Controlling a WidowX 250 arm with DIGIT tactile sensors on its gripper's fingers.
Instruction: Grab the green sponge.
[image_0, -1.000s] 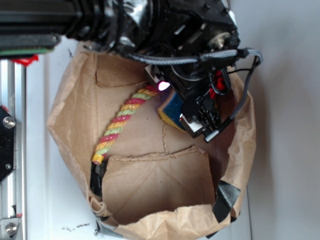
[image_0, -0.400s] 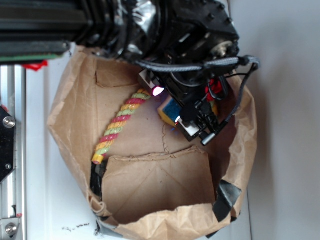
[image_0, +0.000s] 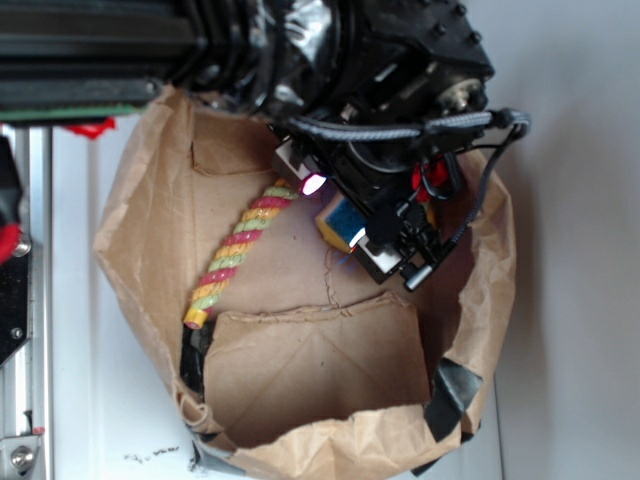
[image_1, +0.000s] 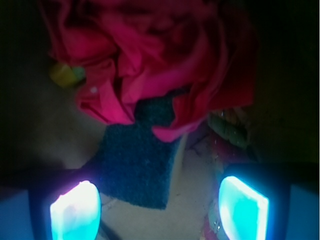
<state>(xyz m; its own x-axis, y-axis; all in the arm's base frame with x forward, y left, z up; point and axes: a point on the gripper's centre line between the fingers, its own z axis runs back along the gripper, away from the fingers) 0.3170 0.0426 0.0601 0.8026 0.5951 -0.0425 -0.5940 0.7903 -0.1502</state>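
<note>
We see the green sponge (image_1: 137, 162) lying flat, a corner toward us, partly under the red cloth (image_1: 150, 65). Our gripper (image_1: 160, 202) hangs open, empty, barely shifted since earlier.

1. Green sponge (image_1: 137, 162): flat, four-sided; dark green scouring face seen up top in wrist view, w/ yellow foam edge along its right side.
2. In exterior view, sponge (image_0: 342, 222) is seen as a blue-green face over a yellow layer, mostly hidden; lies on brown paper floor, right of centre.
3. Far end is overlapped by red fabric folds; near corner is pointed toward the camera, flat on the paper.
</note>
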